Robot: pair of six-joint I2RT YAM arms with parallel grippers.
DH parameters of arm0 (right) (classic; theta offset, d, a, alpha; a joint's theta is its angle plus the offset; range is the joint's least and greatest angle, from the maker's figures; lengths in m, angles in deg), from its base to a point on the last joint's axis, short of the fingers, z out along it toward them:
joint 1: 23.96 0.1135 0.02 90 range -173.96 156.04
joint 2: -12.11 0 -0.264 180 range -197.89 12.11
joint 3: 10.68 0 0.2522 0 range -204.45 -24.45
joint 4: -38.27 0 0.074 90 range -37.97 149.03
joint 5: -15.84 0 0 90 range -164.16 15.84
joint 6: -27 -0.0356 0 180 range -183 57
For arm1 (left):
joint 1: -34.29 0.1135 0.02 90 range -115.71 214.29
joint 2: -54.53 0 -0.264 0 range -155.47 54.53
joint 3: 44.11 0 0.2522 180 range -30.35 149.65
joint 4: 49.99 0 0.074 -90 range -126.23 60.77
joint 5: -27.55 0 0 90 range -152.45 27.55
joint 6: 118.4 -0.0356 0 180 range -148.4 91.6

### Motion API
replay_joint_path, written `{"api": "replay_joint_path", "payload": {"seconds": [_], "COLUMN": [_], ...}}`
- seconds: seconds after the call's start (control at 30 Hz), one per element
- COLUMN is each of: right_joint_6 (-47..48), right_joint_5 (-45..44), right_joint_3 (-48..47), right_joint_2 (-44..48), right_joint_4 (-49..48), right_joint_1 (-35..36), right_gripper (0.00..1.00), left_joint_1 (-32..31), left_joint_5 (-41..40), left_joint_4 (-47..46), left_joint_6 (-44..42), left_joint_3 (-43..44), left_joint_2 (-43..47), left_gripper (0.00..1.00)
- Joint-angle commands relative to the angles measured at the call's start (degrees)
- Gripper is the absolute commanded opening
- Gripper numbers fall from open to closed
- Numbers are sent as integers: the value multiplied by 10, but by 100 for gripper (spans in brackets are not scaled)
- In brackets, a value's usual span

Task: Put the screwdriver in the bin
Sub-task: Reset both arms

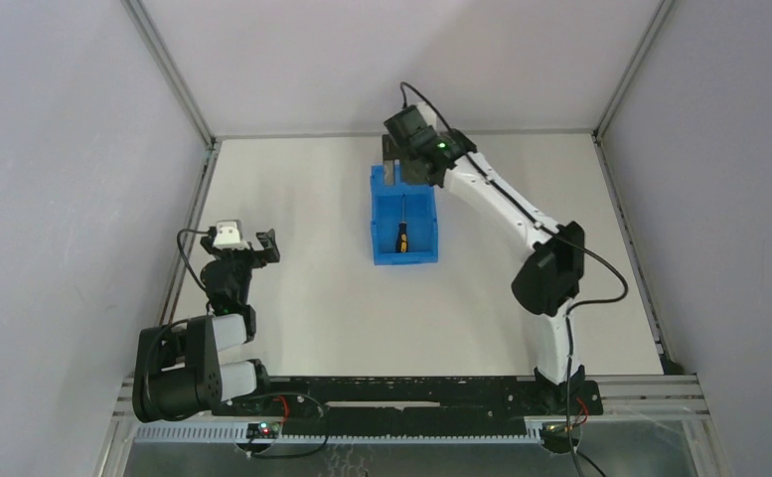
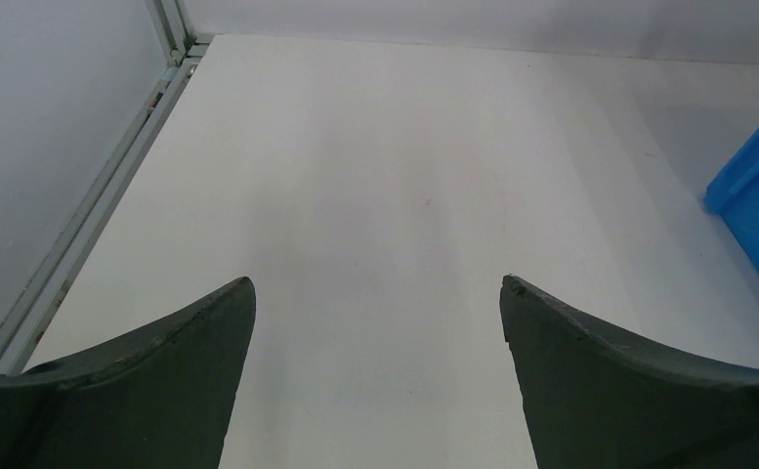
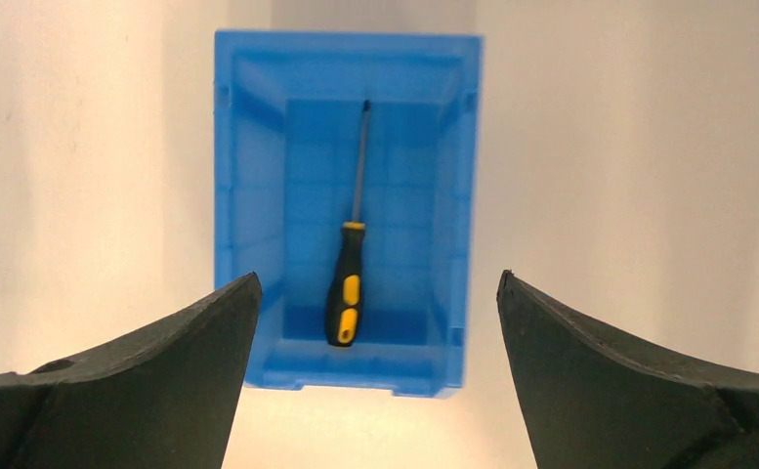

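From above, you see the screwdriver lying inside the bin, right gripper seemingly over its far end. Left wrist: left gripper wide, empty, above the table. Right wrist: jaws spread wide, holding nothing.

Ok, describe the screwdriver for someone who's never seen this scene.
On the white table, find the blue bin near the middle, the only coloured container. Lying flat inside it is the screwdriver: thin dark shaft, black handle with yellow patches, the only thing in the bin.
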State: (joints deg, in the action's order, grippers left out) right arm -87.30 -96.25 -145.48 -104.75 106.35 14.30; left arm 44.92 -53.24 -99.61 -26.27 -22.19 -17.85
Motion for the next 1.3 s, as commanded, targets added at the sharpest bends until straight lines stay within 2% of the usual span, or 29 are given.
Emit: {"api": "replay_joint_path", "payload": {"seconds": [0.0, 0.5, 0.7, 1.0, 1.27], "right_joint_6": [73, 178, 224, 266, 259], "right_joint_5": [-31, 27, 62, 113, 144], "right_joint_3": [51, 440, 576, 826, 941], "right_joint_2": [93, 345, 403, 491, 495], "right_joint_4": [-46, -288, -400, -649, -800], "right_joint_1": [-33, -198, -239, -276, -312], "right_gripper": [100, 100, 100, 99, 100], "left_joint_1": [-2, -2, -3, -3, -3], "left_joint_5": [0, 0, 0, -1, -1], "left_joint_4": [-57, -58, -58, -58, -57], "left_joint_6": [5, 5, 5, 5, 5], "left_joint_3": [-11, -11, -11, -11, -11], "left_joint_2": [-1, -1, -1, -1, -1], "left_gripper": [100, 100, 100, 100, 100]}}
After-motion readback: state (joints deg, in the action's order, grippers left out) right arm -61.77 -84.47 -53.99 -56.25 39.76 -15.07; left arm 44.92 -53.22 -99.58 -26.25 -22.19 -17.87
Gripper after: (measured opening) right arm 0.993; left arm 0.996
